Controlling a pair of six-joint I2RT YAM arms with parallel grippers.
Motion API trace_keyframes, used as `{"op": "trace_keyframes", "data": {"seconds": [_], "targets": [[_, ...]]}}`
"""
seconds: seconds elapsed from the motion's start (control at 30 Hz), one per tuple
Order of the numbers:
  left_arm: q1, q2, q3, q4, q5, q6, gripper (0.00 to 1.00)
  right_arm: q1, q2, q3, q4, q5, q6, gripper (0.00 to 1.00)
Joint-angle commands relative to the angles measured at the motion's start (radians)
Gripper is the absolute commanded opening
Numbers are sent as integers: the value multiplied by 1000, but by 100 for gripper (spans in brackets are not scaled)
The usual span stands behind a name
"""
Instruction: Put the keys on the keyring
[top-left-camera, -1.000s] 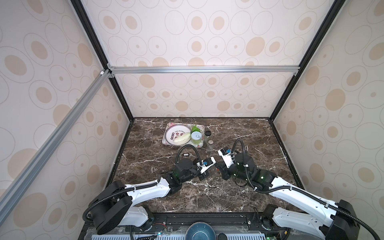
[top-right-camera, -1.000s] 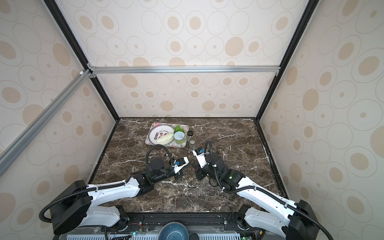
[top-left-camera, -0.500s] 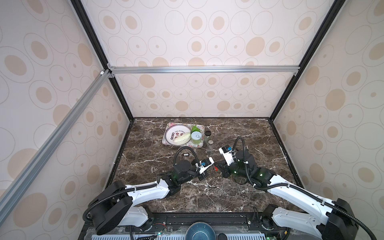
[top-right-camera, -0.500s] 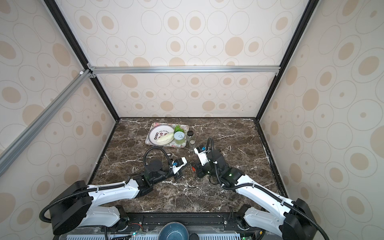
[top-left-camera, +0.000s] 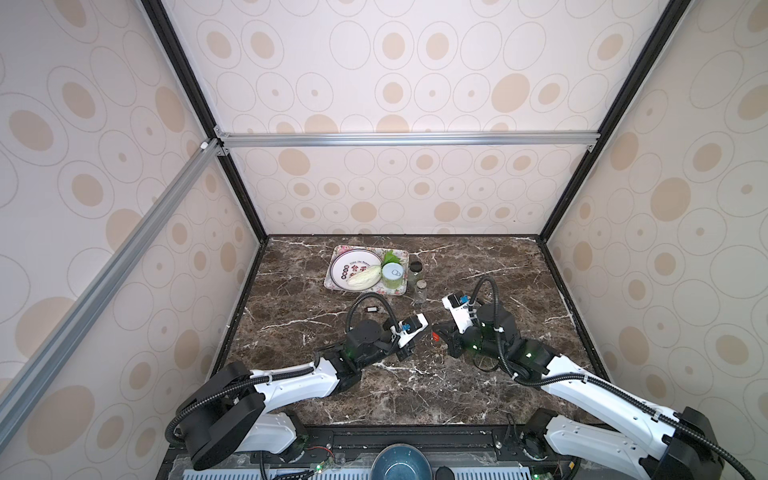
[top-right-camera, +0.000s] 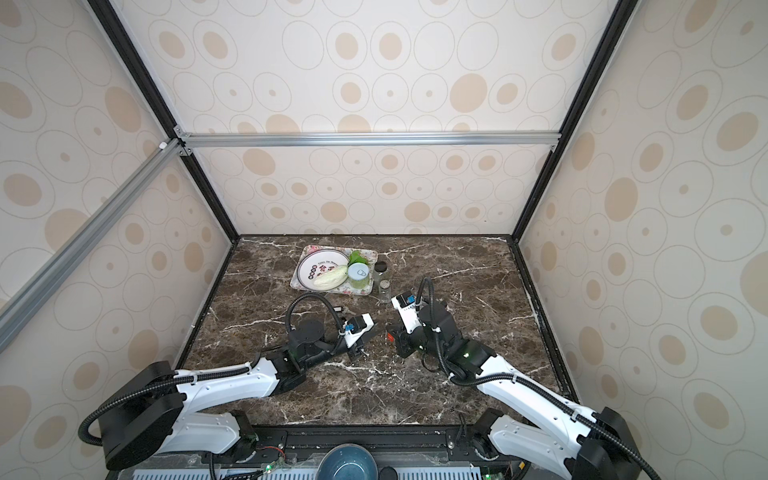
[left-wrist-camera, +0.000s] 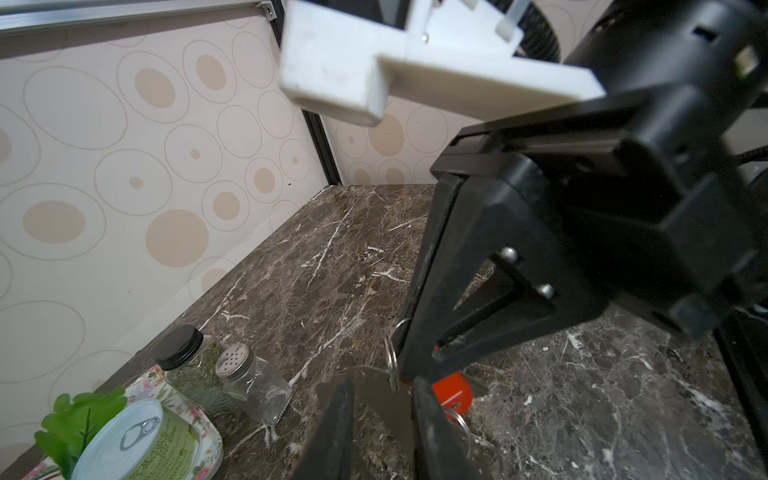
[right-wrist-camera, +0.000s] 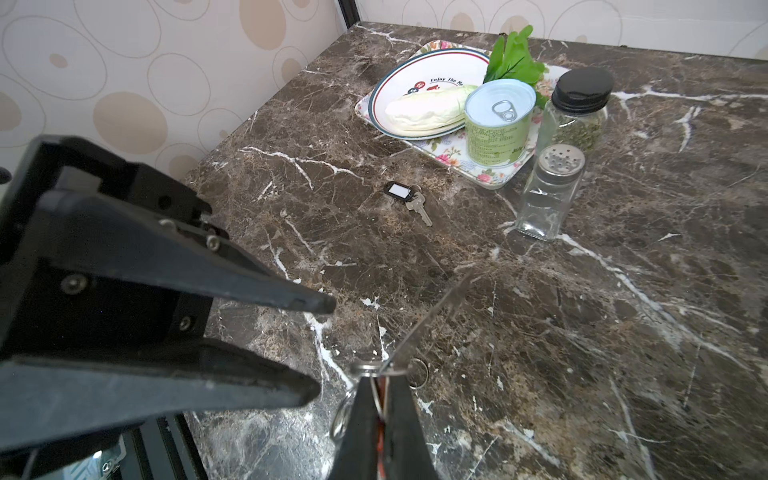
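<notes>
Counting: one black key loose, one red key in right gripper.

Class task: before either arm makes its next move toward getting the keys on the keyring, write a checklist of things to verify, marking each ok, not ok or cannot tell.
1. Right tool shut on the red-orange key tag: ok.
2. Left tool open, holding nothing: ok.
3. Silver key blade sticking out from the right tool's grip, clear of the left tool: cannot tell.
4. Black key tag joined to the small metal rings at the right tool: not ok; it lies apart on the marble table.
5. Glass shaker upright, away from both tools: ok.
</notes>
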Motion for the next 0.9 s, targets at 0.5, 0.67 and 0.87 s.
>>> {"op": "trace_keyframes", "data": {"seconds": [0.5, 0.67, 0.87], "targets": [[-17, -59, 102, -181, 28, 27, 32, 84, -29, -1, -1, 123, -82, 0], [-28, -39, 125, -215, 26, 42, 30, 90, -28, 0, -2, 127, -86, 0], [-30, -30, 128, -220, 14, 48, 30, 98, -28, 3, -4, 131, -91, 0]]}}
